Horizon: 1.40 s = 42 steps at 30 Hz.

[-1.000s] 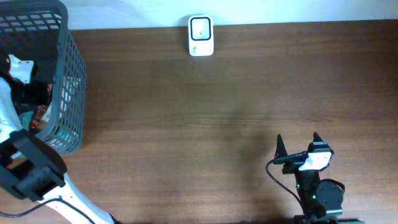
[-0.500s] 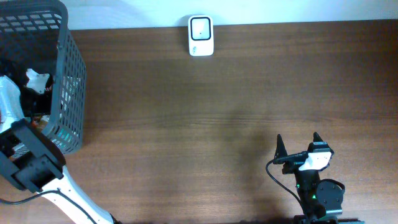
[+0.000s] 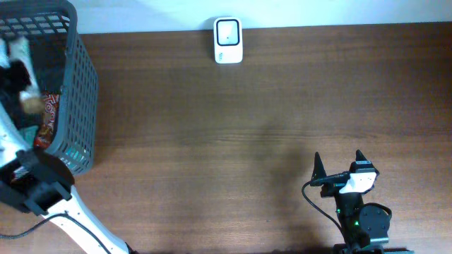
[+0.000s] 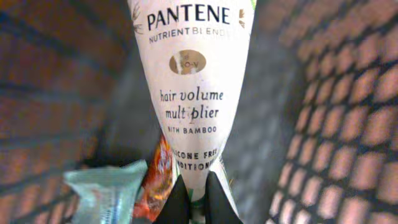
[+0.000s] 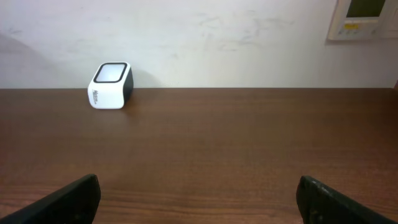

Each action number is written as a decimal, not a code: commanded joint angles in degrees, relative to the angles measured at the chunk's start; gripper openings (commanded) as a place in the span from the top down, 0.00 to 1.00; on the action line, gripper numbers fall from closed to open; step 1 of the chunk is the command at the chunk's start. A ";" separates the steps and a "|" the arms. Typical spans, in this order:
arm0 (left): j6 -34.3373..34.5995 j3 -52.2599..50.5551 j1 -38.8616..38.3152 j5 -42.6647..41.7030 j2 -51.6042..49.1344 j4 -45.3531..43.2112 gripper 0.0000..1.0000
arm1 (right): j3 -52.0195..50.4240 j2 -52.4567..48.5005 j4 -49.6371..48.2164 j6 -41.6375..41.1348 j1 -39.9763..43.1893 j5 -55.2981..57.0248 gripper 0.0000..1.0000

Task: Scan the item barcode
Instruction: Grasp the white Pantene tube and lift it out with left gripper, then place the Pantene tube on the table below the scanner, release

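We see the left gripper (image 4: 198, 198) clamped on the Pantene tube (image 4: 196, 93); the right gripper (image 5: 199, 193) stands open, scanner (image 5: 111, 77) ahead-left.

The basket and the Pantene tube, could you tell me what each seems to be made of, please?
Basket: likely moulded plastic, matte grey, given its lattice wall. Pantene tube: probably soft plastic, smooth white with printed lettering, tapering to a flat end.
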<state>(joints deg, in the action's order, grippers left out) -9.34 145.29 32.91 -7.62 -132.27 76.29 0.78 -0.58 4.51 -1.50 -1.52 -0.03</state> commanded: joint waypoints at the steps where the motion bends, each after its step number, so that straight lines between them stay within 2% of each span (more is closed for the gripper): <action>1: 5.53 9.35 -0.11 -11.23 2.95 1.36 1.00 | -0.46 0.37 0.15 -0.46 0.31 0.31 0.01; 3: 8.02 11.80 -0.13 -17.79 4.20 -0.39 1.00 | -0.46 0.37 0.15 -0.46 0.31 0.31 0.01; 4: 12.94 12.50 -0.13 -18.12 5.35 -1.29 1.00 | -0.46 0.37 0.15 -0.48 0.31 0.31 0.02; 6: 18.58 13.29 -0.13 -18.12 7.96 -2.64 1.00 | -0.46 0.37 0.15 -0.46 0.31 0.31 0.01; 10: 19.45 13.88 -0.11 -18.12 13.46 -5.84 1.00 | -0.46 0.37 0.15 -0.46 0.31 0.31 0.02; 15: 42.38 13.88 -0.22 -19.69 21.29 -6.16 1.00 | -0.46 0.37 0.15 -0.48 0.31 0.31 0.01; 16: 43.25 13.88 -0.55 -22.49 22.10 -6.32 1.00 | -0.46 0.37 0.15 -0.46 0.31 0.31 0.01; 17: 43.19 13.88 -1.84 -27.19 23.10 -6.86 1.00 | -0.46 0.37 0.15 -0.46 0.31 0.31 0.01; 19: 42.10 13.88 -5.90 -31.41 23.74 -6.82 1.00 | -0.46 0.37 0.15 -0.46 0.31 0.31 0.01; 24: 32.74 12.85 -20.44 -31.15 23.58 -6.54 1.00 | -0.46 0.37 0.15 -0.46 0.31 0.31 0.01; 25: 32.79 12.04 -24.09 -27.74 23.58 -5.57 1.00 | -0.46 0.37 0.15 -0.46 0.31 0.31 0.01; 27: 32.81 9.44 -32.35 -15.08 23.52 -2.64 1.00 | -0.46 0.37 0.15 -0.46 0.31 0.31 0.01; 32: 32.92 -3.63 -45.07 2.40 23.47 -2.38 1.00 | -0.46 0.37 0.15 -0.46 0.31 0.31 0.01; 37: 37.11 -23.02 -51.95 2.93 23.47 -11.63 1.00 | -0.46 0.37 0.15 -0.46 0.31 0.31 0.01; 41: 37.18 -35.87 -55.95 2.93 23.47 -20.04 1.00 | -0.46 0.37 0.15 -0.46 0.31 0.31 0.01; 42: 37.16 -40.37 -57.83 2.95 23.47 -24.37 1.00 | -0.46 0.37 0.15 -0.46 0.31 0.31 0.01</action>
<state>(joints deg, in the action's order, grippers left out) 27.11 110.63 -22.22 -5.52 -110.21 58.30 0.78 -0.62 4.51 -1.52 -1.52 -0.03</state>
